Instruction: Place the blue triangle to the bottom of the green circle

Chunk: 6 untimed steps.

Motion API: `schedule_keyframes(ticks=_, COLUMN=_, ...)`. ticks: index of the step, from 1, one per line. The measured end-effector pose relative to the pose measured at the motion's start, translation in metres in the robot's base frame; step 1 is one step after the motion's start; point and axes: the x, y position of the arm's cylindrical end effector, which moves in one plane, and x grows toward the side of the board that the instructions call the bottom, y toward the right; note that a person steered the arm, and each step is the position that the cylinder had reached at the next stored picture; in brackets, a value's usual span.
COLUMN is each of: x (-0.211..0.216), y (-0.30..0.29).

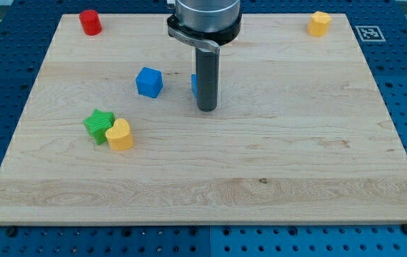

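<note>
Yellow heart (120,135) touching green star (99,126) — my tip (205,108) hides blue block (194,84).

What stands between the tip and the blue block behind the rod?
Nothing visible. My tip sits close to the blue block, which peeks out at the view's left of the rod; contact is unclear.

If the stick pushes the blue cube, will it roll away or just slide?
Probably slide: the blue cube sits on a flat face, and the wooden board looks smooth. It looks small and solid, so likely light and stiff. An off-centre push might spin it. My tip stands to its right, apart.
</note>
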Motion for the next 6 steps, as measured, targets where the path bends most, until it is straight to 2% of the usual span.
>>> schedule_keyframes(ticks=3, x=-0.039, y=-0.019)
schedule_keyframes(ticks=5, x=-0.043, y=0.034)
schedule_keyframes(ticks=6, x=-0.060, y=0.032)
